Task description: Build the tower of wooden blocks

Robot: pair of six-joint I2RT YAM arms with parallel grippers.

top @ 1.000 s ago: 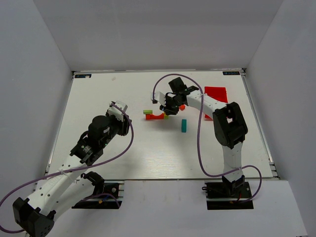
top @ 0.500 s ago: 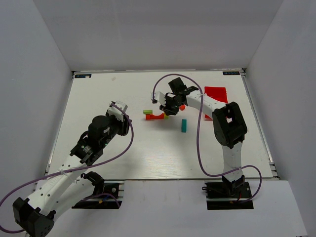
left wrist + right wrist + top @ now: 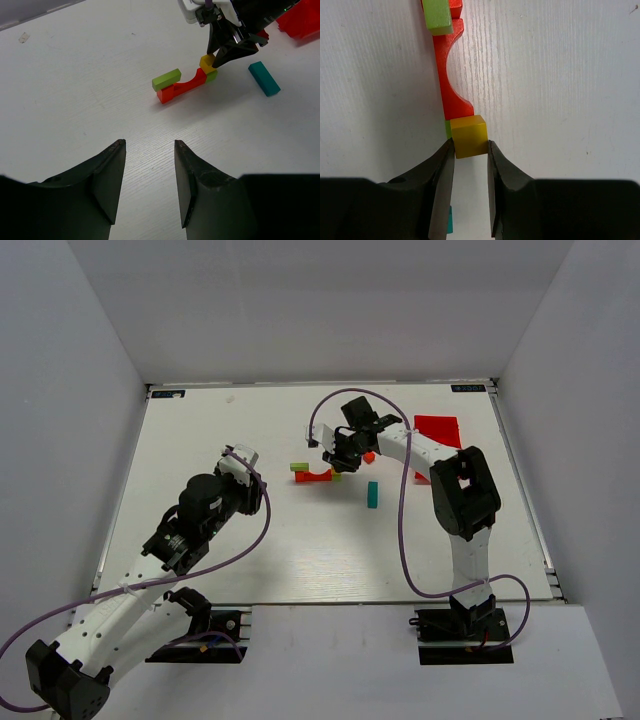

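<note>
The table is white and matt, with a fine wood grain showing in its surface. The yellow cube and the red arch are painted wood, smooth and only slightly shiny. The fingers of the right gripper look like black matt plastic.

The white table carries a red arch and teal bar mid-worktop, with a red bin toward the far right corner.

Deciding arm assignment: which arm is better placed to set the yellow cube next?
Right. The right gripper grips the yellow cube at the red arch end; the left gripper is open, empty, well back from them.
</note>
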